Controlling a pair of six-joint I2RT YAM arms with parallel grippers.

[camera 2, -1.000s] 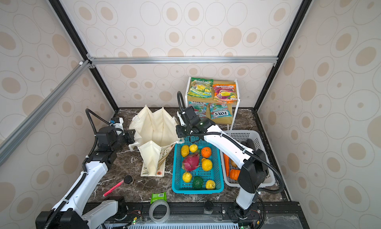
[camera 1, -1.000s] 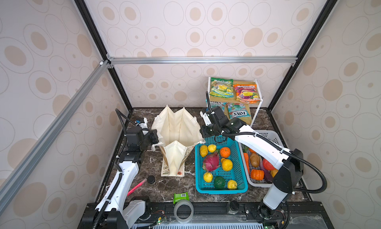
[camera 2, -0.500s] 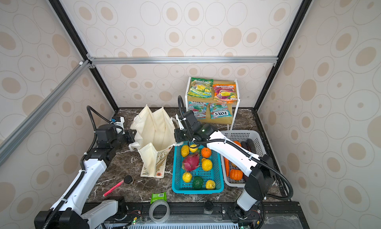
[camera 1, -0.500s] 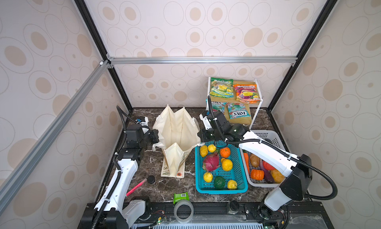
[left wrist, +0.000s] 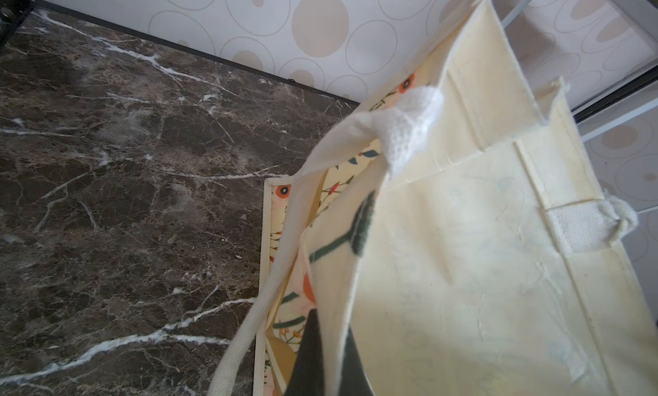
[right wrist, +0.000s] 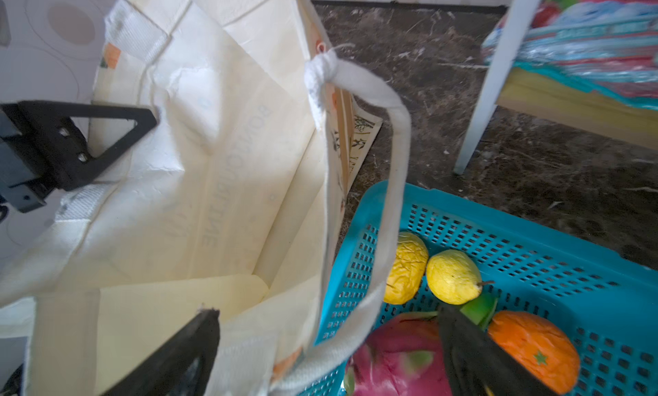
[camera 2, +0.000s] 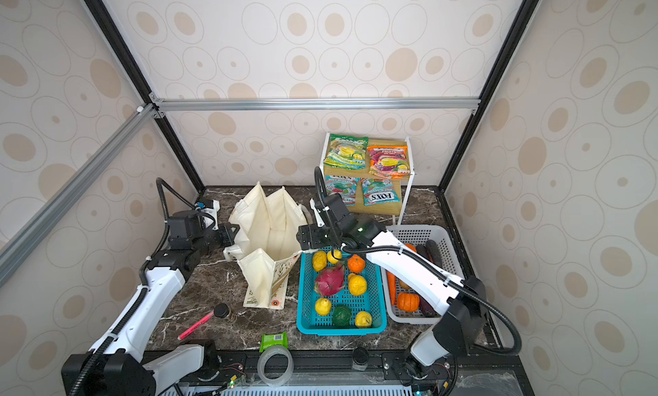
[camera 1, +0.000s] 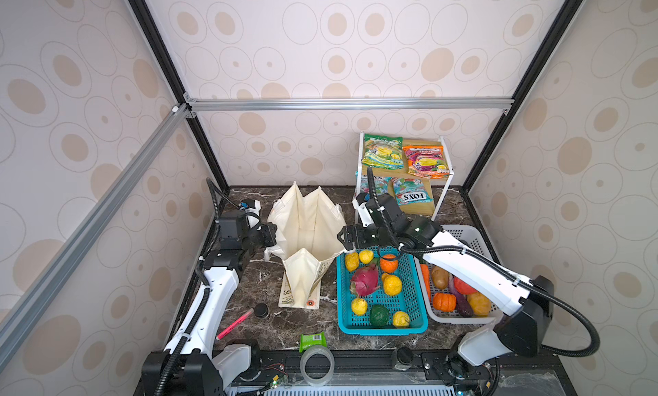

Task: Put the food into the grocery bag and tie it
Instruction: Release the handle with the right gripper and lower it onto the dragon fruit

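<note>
Two-handed work: left gripper (camera 1: pixel 271 234) clamped on the grocery bag (camera 1: pixel 306 219) rim, right gripper (right wrist: pixel 327 314) spread wide, straddling the opposite wall. Bag upright, open-mouthed on the marble table (camera 1: pixel 256 287), just beside the blue basket (camera 1: pixel 382 330) holding the dragon fruit (camera 1: pixel 363 283).

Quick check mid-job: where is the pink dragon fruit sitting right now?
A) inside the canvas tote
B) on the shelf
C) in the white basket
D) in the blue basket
D: the dragon fruit lies in the blue basket, and the canvas tote looks empty inside.
</note>
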